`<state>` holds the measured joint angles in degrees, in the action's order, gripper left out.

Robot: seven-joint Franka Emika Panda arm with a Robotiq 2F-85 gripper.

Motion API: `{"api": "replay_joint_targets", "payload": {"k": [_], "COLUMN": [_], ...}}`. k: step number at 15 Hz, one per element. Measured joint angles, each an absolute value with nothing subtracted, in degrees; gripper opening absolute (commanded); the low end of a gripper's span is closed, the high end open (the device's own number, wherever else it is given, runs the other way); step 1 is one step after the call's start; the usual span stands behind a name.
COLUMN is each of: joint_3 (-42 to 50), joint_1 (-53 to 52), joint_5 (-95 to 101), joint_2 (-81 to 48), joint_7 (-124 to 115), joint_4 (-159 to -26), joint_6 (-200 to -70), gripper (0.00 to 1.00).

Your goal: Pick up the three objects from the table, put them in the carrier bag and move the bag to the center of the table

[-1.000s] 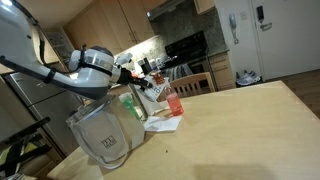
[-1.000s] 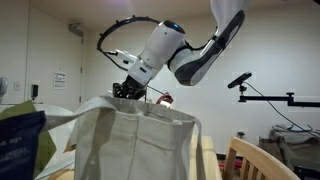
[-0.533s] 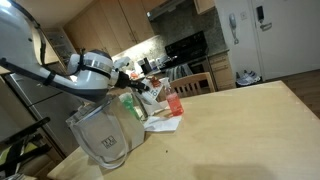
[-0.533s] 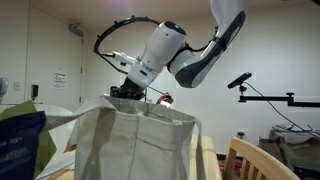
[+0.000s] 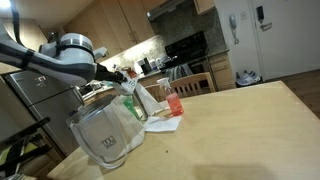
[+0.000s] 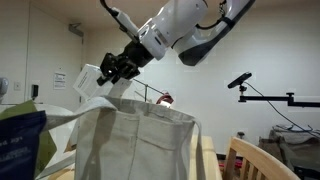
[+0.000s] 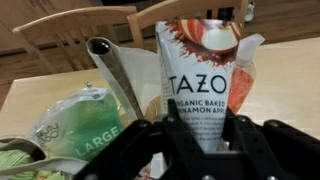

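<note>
Bag [image 5: 100,135] is parked at the near-left edge of the table [image 5: 250,115], not yet centred. Gripper [image 6: 108,70] has been raised and swung toward 10 o'clock over the last second. It was low behind the bag rim then, and is now seen clear above the mouth in both exterior views. Fingers [image 7: 140,150] are clamped on the Tazo pack [image 7: 205,75]: in the wrist view the pack is seen rising from between them, and in an exterior view it is seen sticking out of the jaws at 8 o'clock. A green pack [image 7: 80,130] is seen at 8 o'clock of it in the wrist view; whether that lies inside the bag cannot be told. At 2 o'clock of the bag, a flat pack [image 5: 162,124] and a red item [image 5: 175,104] are left on the table. The red item is a spray bottle. This pick is judged done. Lowering into the mouth and release are expected next, then at least one more pick before the bag is moved. The thin bag wall could be snagged on the way down.
</note>
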<state>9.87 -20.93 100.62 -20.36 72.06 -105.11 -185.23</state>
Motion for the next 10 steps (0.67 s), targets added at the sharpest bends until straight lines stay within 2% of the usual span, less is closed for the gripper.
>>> {"api": "replay_joint_targets", "payload": {"k": [4, 5, 7, 10], "joint_3": [5.3, 3.1, -1.3, -2.6], "joint_1": [-19.1, -18.1, -15.7, -15.0], "joint_5": [112.9, 115.9, 120.9, 121.6], "joint_2": [-14.8, -13.8, -12.6, -12.4], "joint_7": [61.5, 58.9, 53.9, 53.3], "joint_4": [-105.2, -105.0, -104.2, -103.9], "joint_6": [-186.2, -186.1, -186.1, -186.1], "gripper": [0.15, 0.4, 0.4, 0.4]}}
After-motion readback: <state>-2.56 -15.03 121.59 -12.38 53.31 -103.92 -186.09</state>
